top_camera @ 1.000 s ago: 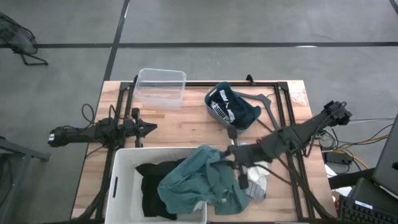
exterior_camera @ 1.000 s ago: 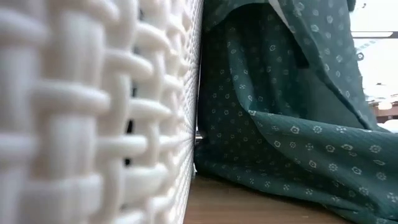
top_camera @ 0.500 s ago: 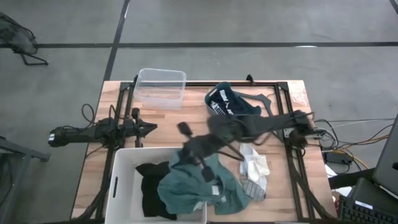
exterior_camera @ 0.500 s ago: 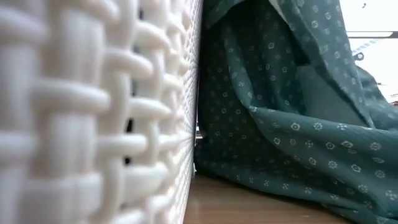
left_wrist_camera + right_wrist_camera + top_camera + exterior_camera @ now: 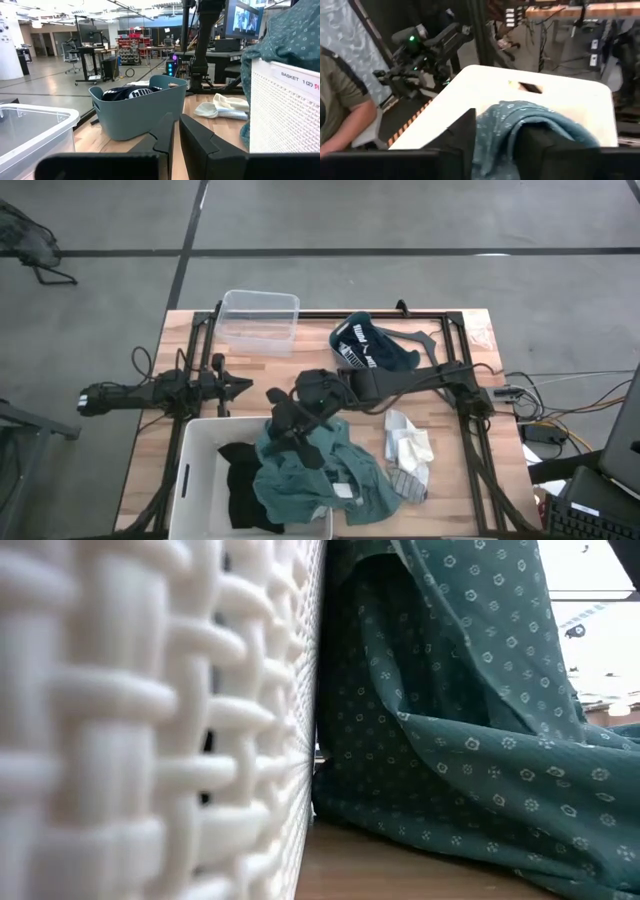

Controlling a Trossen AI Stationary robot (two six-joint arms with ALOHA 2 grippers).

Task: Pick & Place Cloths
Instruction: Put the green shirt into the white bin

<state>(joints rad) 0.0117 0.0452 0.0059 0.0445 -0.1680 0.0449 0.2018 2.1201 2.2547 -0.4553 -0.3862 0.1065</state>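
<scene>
A teal-green cloth (image 5: 320,475) with small white flowers is draped over the right wall of the big white woven tub (image 5: 200,430). Its lower part hangs down to the table (image 5: 470,790). My right gripper (image 5: 290,430) hangs over the tub's far right corner, opening around a bunch of this cloth (image 5: 495,125). A black cloth (image 5: 243,485) lies inside the tub. White and grey cloths (image 5: 410,452) lie on the table to the tub's right. My left gripper (image 5: 175,135) rests shut at the table's left, touching nothing. My right gripper has a bunched fold of the teal-green cloth (image 5: 497,117) between its two fingers (image 5: 462,135), and the fold fills the gap. The fingers come from the table's right, slanting a little downward. The rest of the cloth trails down over the tub's rim and lies slack.
A teal plastic basket (image 5: 375,350) holding a dark cloth with white stripes stands at the far right, also in the left wrist view (image 5: 135,107). A clear plastic box (image 5: 260,320) stands far left. A person's sleeve and arm (image 5: 342,112) show beyond the table.
My right gripper has swept from beside the tub's right wall toward the table's left edge, to above the tub's far right corner, rolling as it went. The held part of the teal-green cloth came with it over the rim. The white and grey cloths are no longer under the arm.
</scene>
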